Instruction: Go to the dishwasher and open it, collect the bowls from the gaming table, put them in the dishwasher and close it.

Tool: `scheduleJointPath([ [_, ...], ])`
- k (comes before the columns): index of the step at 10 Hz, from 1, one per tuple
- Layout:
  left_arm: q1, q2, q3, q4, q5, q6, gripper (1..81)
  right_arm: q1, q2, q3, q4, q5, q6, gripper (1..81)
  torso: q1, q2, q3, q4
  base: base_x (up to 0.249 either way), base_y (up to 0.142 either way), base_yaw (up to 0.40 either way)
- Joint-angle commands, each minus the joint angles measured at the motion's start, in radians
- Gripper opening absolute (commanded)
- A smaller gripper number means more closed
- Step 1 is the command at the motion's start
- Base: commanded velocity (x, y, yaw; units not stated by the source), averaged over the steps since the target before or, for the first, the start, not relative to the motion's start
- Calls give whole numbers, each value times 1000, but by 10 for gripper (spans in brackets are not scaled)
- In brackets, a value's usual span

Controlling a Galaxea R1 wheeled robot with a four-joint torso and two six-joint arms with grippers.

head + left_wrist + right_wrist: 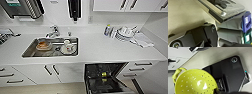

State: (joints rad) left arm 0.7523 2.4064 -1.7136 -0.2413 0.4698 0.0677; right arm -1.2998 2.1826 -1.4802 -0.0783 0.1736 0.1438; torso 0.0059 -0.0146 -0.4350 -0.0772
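The dishwasher (93,75) stands open under the white counter at the lower right, its dark racks showing. Small yellow-green pieces (103,74) sit in its rack; I cannot tell from here whether they are bowls. A yellow-green perforated bowl (194,83) with a loop handle hangs close above the beige floor, and my right gripper (216,90) appears shut on its rim. The gaming table is out of view.
A steel sink (32,51) holds an orange bowl (43,45) and white dishes (68,47). More white dishes (125,33) and a cloth (143,40) lie on the counter (100,47) at the right. White cabinet doors and drawers (37,73) flank the dishwasher. Grey parts of my own base (228,23) show over beige floor (184,16).
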Motion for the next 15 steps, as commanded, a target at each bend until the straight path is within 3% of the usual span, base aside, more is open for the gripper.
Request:
scheduleJointPath([
  [1,152,-41,39,0,-57,27,811,141,-128,146,100,-48,2,10,0,0,0,0,0,0,0],
  [2,242,-27,8,3,-83,27,811,183,-125,152,112,-48,2,10,0,0,0,0,0,0,0],
  [4,419,42,-122,62,-201,34,811,272,-119,173,150,-49,2,10,0,0,0,0,0,0,0],
  [6,526,108,-211,88,-226,37,811,362,-90,124,243,-61,2,10,0,0,0,0,0,0,0],
  [9,611,177,-302,125,-238,38,811,450,-51,49,324,-69,3,10,0,0,0,0,0,0,0],
  [11,650,218,-383,120,-238,37,811,502,-47,34,380,-97,3,10,0,0,0,0,0,0,0],
  [13,689,266,-437,114,-237,37,811,558,-24,11,464,-98,3,10,0,0,0,0,0,0,0],
  [15,713,324,-487,114,-234,37,811,634,30,-53,564,-146,10,10,0,0,0,0,0,0,0],
])
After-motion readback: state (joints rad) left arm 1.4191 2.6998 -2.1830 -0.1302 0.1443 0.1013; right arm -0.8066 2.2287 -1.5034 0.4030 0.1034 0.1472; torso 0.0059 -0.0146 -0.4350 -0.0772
